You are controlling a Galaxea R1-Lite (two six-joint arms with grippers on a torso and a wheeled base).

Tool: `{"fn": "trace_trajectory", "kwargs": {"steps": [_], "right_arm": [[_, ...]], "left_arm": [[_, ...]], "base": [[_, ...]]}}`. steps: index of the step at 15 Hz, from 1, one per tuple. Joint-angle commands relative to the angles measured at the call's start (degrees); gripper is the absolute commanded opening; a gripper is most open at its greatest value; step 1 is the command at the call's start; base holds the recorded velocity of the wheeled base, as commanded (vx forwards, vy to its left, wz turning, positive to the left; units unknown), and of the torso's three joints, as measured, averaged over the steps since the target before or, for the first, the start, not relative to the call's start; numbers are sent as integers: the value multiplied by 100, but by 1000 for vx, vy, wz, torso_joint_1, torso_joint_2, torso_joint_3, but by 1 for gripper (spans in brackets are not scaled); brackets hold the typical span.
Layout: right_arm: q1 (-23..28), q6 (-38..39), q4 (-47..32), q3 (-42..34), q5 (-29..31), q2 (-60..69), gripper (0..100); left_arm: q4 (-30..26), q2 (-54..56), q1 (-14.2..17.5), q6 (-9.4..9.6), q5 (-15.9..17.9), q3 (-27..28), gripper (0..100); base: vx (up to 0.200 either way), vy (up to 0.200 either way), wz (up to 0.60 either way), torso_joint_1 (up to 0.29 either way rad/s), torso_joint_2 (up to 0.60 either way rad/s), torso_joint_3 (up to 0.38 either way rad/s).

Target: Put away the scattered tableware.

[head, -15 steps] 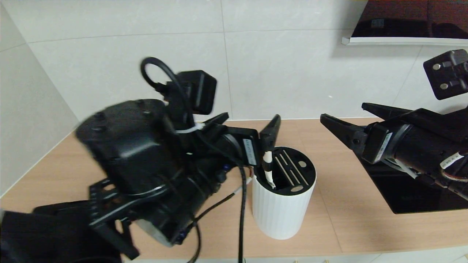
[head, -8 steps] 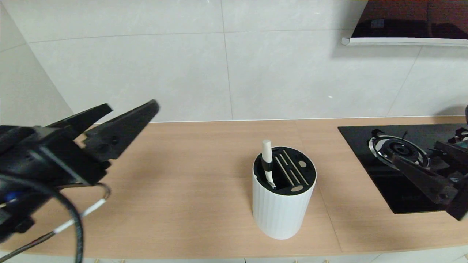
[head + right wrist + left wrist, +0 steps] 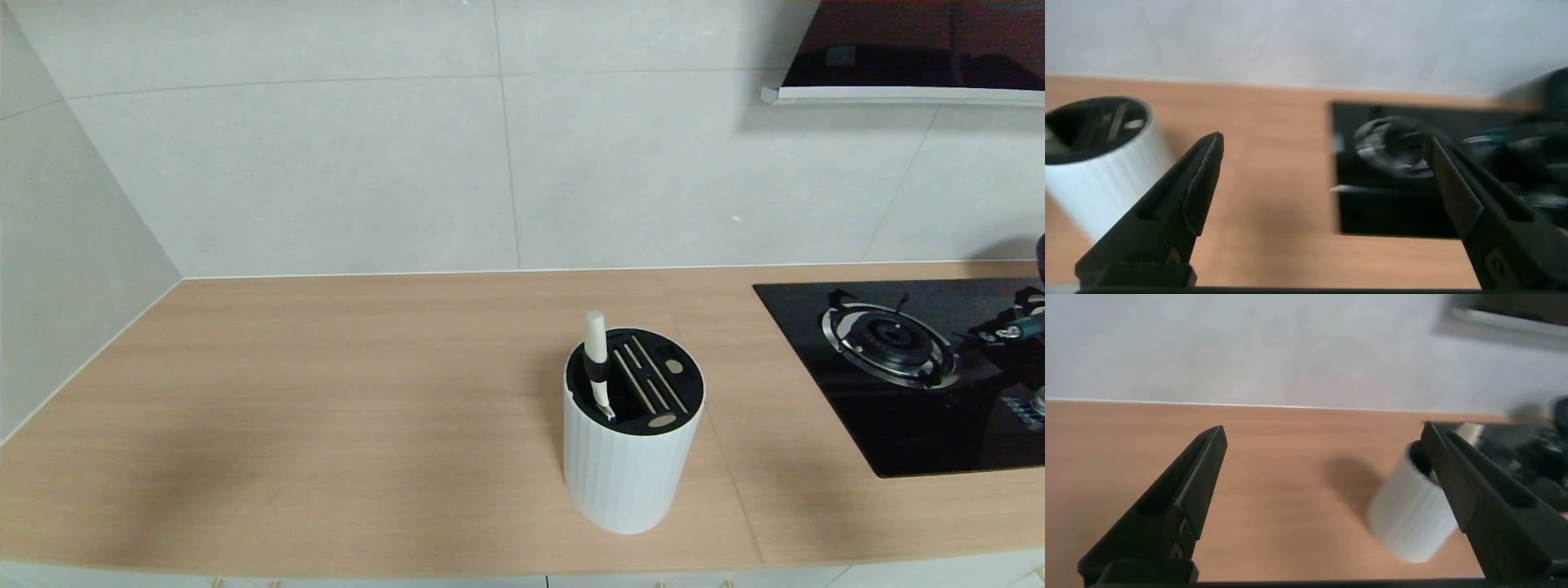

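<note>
I find the left end effector (image 3: pixel 1323 433) spread wide and empty, and the right end effector (image 3: pixel 1323 140) likewise. The white holder (image 3: pixel 633 465) stands upright on the worktop (image 3: pixel 326 392) ahead of both, with a white-handled utensil (image 3: pixel 595 343) standing in its slotted top. The hob (image 3: pixel 898 392) lies ahead of the right end effector.

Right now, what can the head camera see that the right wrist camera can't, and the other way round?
Head view's extras: the dark range hood high on the right and the side wall at the counter's left end. Right wrist view's extra: the right gripper, open and holding nothing. Shared: the white utensil holder, the gas burner and the wooden counter.
</note>
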State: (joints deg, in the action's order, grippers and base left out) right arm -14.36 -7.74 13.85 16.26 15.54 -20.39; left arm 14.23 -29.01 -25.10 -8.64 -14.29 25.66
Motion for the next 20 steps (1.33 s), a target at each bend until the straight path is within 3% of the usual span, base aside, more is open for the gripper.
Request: {"fn": "trace_trajectory", "kwargs": {"steps": [1,2,3,4,5,8,10,11,12,14,15,16,18,19,20], "right_arm": [[619,-281,-981,624,116,1459,100],[803,-289,-822,589,221,1459,100],[821,-298,-814,571,230,1459,100],[1304,-325,-805,439,168,1662,100],[1515,-325,-945,369,10,1916,100],[1498,-281,-893,70,247,2004,100],[1489,-272,-831,-747,247,2022,100],[1489,-219,-524,-1292,239,2022,100],[1480,-114,-269,-1626,239,2022,100],[1480,704,-1104,-1626,-78,2022,100],[1480,748,-1156,-1626,-245,2031,100],[1480,792,-1148,-1626,-359,2022,100],[1480,774,-1183,-1626,-921,2022,100],[1480,563,-1473,-1617,-1361,2022,100],[1480,431,-1420,-1626,-1352,2022,100]], "left_arm": [[-403,1205,814,3,93,-255,100],[-482,1495,1121,29,102,-342,100],[-500,1557,1200,29,102,-360,100],[-588,2022,1701,126,189,-553,100],[-667,2251,1904,284,269,-633,100],[-755,2717,2589,469,304,-887,100],[-412,2813,2598,1260,49,-1881,100],[10,2822,2598,1462,-4,-2540,100],[-236,2875,2580,1532,-21,-2566,100],[-1247,2901,2554,1321,22,-2549,100],[-1238,2901,2554,1023,233,-2549,100],[-1238,2901,2554,838,400,-2557,100],[-1229,2901,2554,741,418,-2557,100],[-1229,2901,2554,812,488,-2566,100],[-1229,2901,2554,908,576,-2566,100]], "base": [[0,0,0,0,0,0],[0,0,0,0,0,0],[0,0,0,0,0,0],[0,0,0,0,0,0],[0,0,0,0,0,0],[0,0,0,0,0,0],[0,0,0,0,0,0],[0,0,0,0,0,0],[0,0,0,0,0,0],[0,0,0,0,0,0],[0,0,0,0,0,0],[0,0,0,0,0,0],[0,0,0,0,0,0],[0,0,0,0,0,0],[0,0,0,0,0,0]]}}
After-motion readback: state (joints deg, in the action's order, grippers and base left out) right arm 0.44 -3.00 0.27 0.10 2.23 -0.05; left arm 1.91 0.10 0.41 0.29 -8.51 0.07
